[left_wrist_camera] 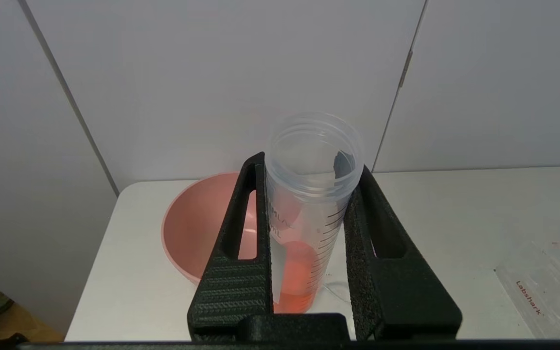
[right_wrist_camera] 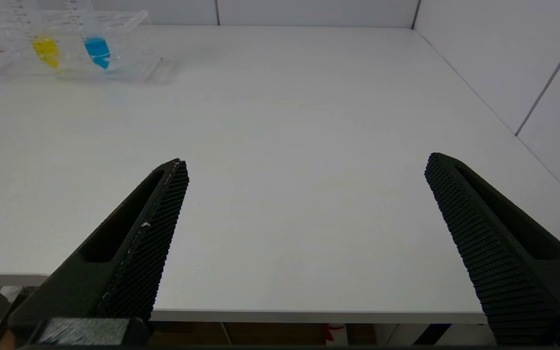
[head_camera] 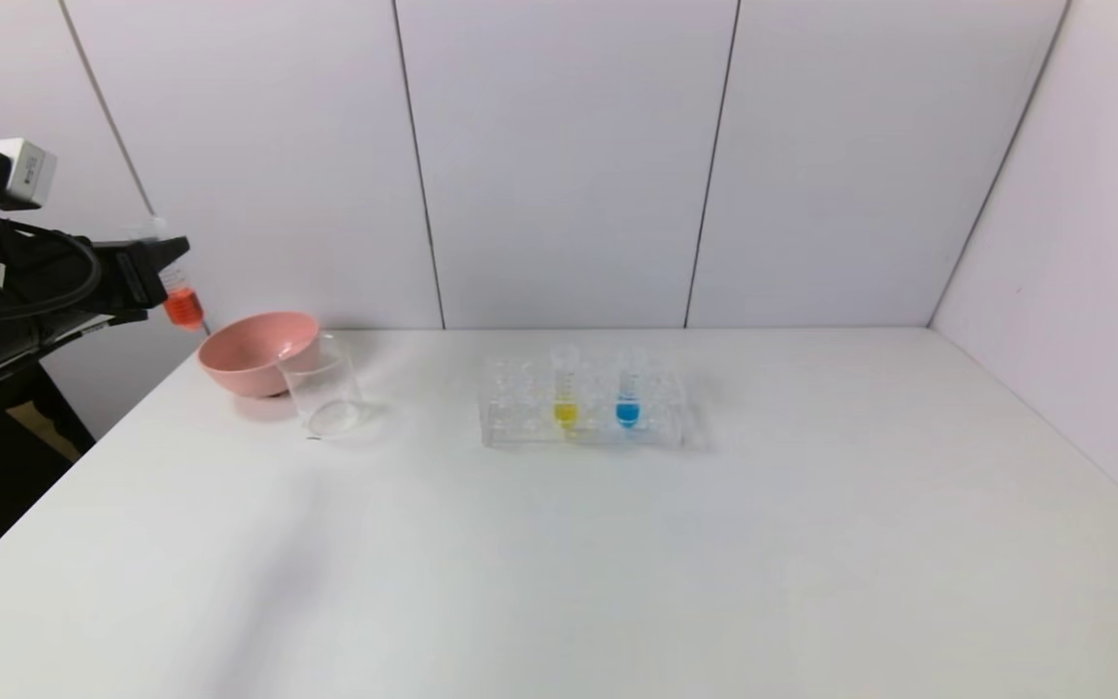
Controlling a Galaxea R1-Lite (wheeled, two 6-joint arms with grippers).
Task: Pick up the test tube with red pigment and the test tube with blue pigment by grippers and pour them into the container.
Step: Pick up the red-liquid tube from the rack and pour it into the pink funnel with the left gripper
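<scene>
My left gripper (head_camera: 171, 254) is shut on the test tube with red pigment (head_camera: 181, 301) and holds it upright in the air at the far left, above and left of the pink bowl. In the left wrist view the tube (left_wrist_camera: 309, 214) stands between the two black fingers (left_wrist_camera: 241, 233), red-orange liquid at its tip. The clear container (head_camera: 323, 386) stands on the table to the right of the bowl. The test tube with blue pigment (head_camera: 628, 393) stands in the clear rack, also seen from the right wrist (right_wrist_camera: 96, 48). My right gripper (right_wrist_camera: 304, 167) is open and empty over the table's near edge.
A pink bowl (head_camera: 253, 351) sits just behind and left of the container. The clear rack (head_camera: 583, 417) at mid-table also holds a yellow-liquid tube (head_camera: 566, 393). White walls close the back and the right side. The table's left edge lies under my left arm.
</scene>
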